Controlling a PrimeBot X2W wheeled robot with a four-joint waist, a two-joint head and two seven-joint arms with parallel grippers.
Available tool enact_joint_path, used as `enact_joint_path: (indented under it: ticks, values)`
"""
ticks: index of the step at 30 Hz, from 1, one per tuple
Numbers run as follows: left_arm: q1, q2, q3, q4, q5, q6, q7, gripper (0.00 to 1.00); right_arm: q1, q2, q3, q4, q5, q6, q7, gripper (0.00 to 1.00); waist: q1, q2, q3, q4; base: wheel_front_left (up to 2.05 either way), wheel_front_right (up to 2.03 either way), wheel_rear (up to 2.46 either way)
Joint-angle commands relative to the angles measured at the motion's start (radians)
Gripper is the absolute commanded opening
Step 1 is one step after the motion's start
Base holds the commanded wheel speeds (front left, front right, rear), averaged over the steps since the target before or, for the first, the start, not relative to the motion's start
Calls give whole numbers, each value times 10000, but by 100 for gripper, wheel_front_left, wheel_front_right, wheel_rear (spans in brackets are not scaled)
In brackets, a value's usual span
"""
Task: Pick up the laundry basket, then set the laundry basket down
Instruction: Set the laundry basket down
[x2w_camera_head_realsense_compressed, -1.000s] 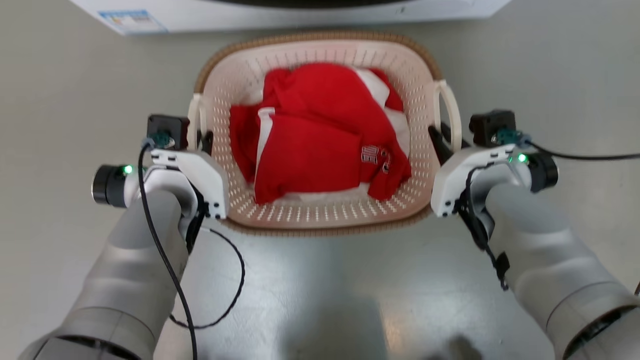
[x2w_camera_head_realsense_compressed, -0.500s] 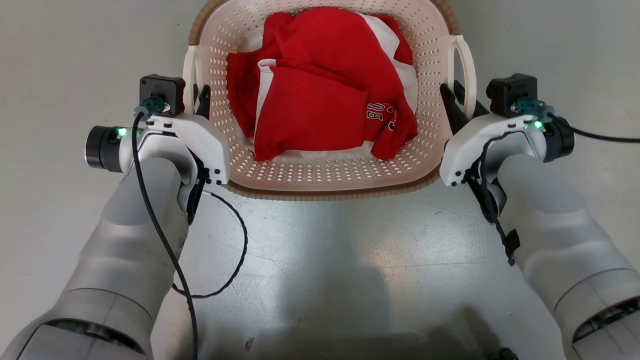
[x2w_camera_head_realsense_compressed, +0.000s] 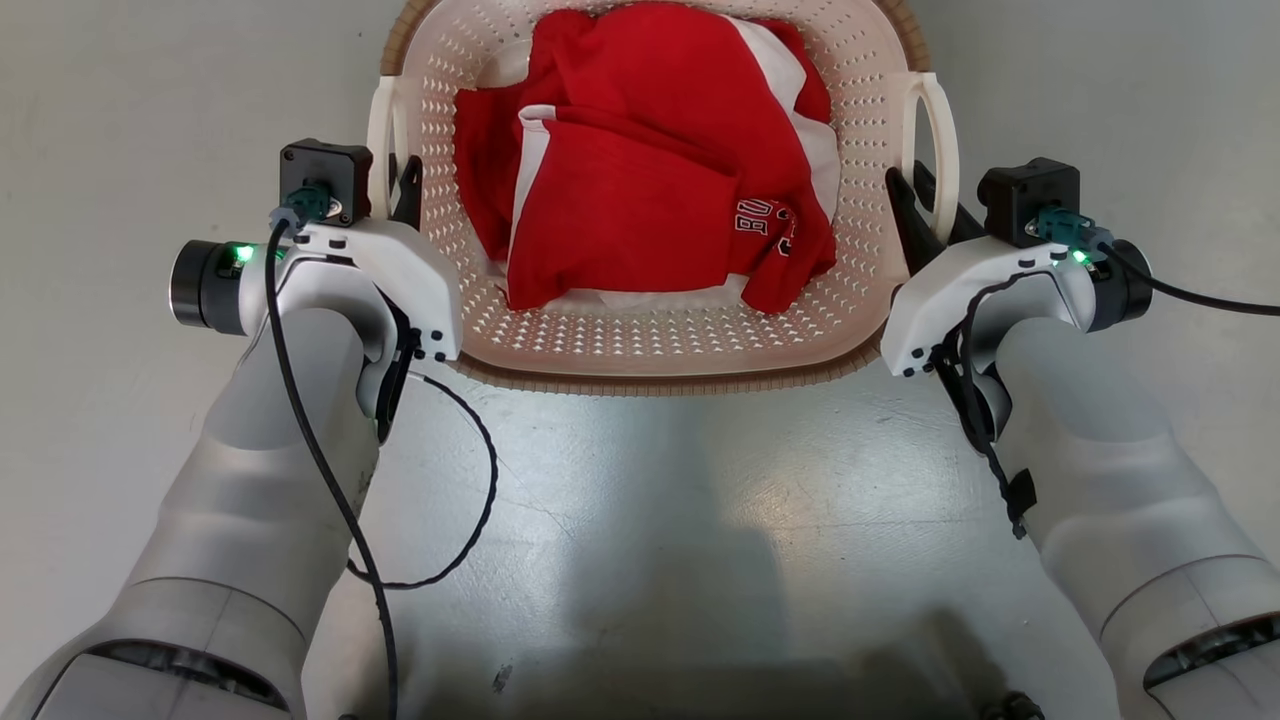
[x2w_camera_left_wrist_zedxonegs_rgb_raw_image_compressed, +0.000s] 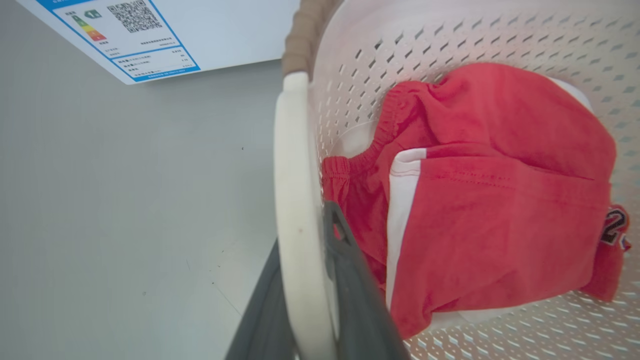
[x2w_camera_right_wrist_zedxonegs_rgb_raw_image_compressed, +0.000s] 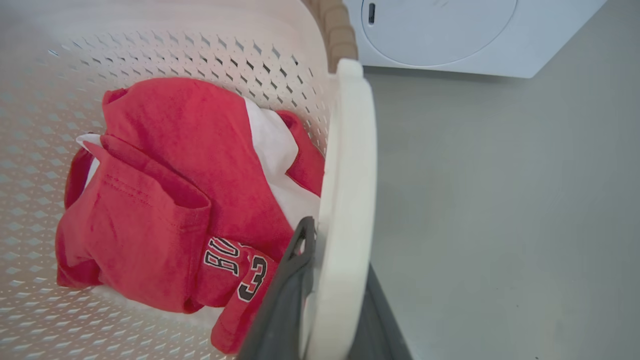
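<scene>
grey floor (x2w_camera_head_realsense_compressed: 650, 520) before a white washer (x2w_camera_right_wrist_zedxonegs_rgb_raw_image_compressed: 450, 30) — the laundry basket (x2w_camera_head_realsense_compressed: 650, 345) lies between left gripper (x2w_camera_left_wrist_zedxonegs_rgb_raw_image_compressed: 302, 240) and right gripper (x2w_camera_right_wrist_zedxonegs_rgb_raw_image_compressed: 340, 250), long axis from one to the other; each is closed tight on a side handle (x2w_camera_left_wrist_zedxonegs_rgb_raw_image_compressed: 295, 165).

Behind the left claw (x2w_camera_head_realsense_compressed: 395, 190) and right claw (x2w_camera_head_realsense_compressed: 918, 195) sit white wrist shells (x2w_camera_head_realsense_compressed: 400, 285) with small dark screws (x2w_camera_head_realsense_compressed: 437, 353), on smooth pale-grey forearms (x2w_camera_head_realsense_compressed: 270, 480). Beside each claw are a black square block (x2w_camera_head_realsense_compressed: 325, 175) with a teal plug (x2w_camera_head_realsense_compressed: 312, 203), a green light (x2w_camera_head_realsense_compressed: 240, 253) and a trailing black cable (x2w_camera_head_realsense_compressed: 310, 470); the fingers (x2w_camera_left_wrist_zedxonegs_rgb_raw_image_compressed: 350, 300) are dark grey.
</scene>
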Motion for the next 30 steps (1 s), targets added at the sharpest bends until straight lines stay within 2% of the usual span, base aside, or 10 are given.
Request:
enact_joint_path:
  ticks: [1,12,30]
  values:
    - [192,568,190,-181,164,90,-138,0,682,96,53,-98,-329,75,-52,0,0,0,28,23,0,0,0]
    - [136,512,344,-169,251,17,-139,0,723,132,-659,-115,-971,75,-53,0,0,0,216,101,0,0,0]
    - [46,409,500,-61,426,-42,-139,0,772,136,-512,-182,-773,75,-53,0,0,0,439,110,0,0,0]
